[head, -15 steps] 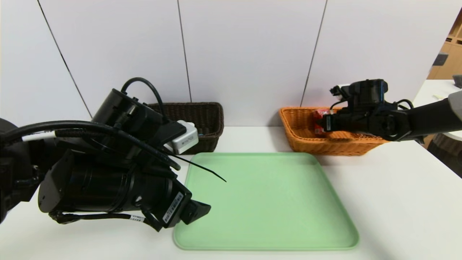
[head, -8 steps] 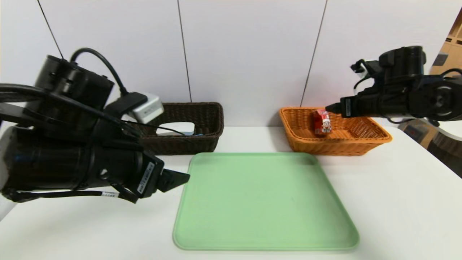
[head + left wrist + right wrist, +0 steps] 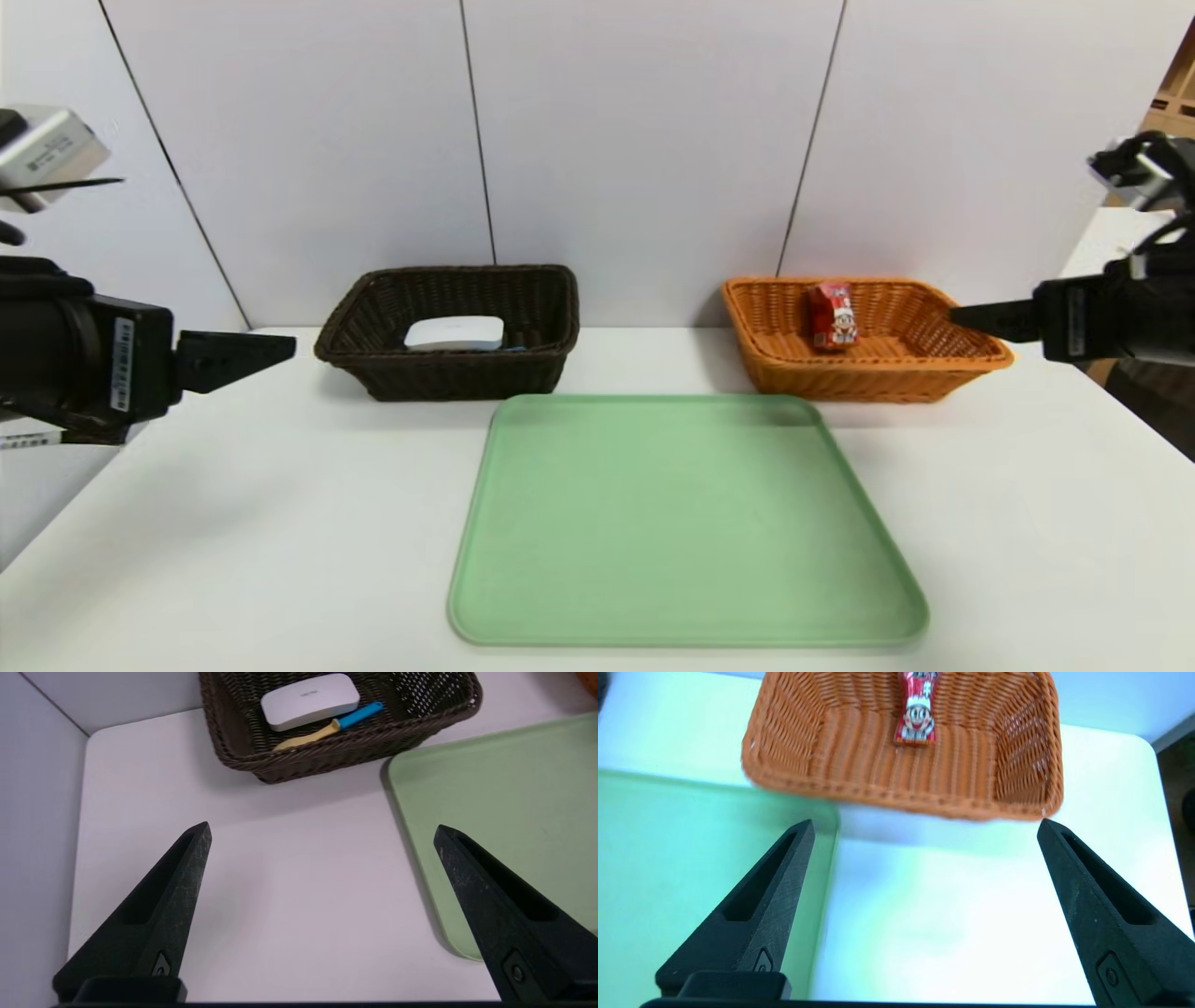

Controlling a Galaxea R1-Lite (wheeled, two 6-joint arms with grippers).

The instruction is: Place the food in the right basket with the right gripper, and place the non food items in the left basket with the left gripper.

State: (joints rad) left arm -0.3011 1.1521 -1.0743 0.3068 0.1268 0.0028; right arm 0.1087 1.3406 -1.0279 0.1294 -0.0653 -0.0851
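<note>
The red drink carton (image 3: 832,315) (image 3: 917,716) lies inside the orange-tan right basket (image 3: 971,359) (image 3: 1017,765), leaning on its back wall. In the dark brown left basket (image 3: 373,303) (image 3: 219,728) rest the white oblong case (image 3: 455,333) (image 3: 309,701) and the pale yellow rice spoon with blue handle (image 3: 327,728). My right gripper (image 3: 971,317) (image 3: 924,828) hangs open and empty at the right edge, back from the right basket. At the far left my left gripper (image 3: 271,347) (image 3: 322,833) hovers open and empty over bare table, short of the left basket.
A large empty green tray (image 3: 688,523) (image 3: 504,802) lies in the middle of the white table (image 3: 233,523). White wall panels stand right behind both baskets. The table's right edge (image 3: 1148,429) is close to the right basket.
My right gripper has let go of the carton, opened wider and pulled back to the right. The left arm has swung away to the far left, uncovering the left basket.
</note>
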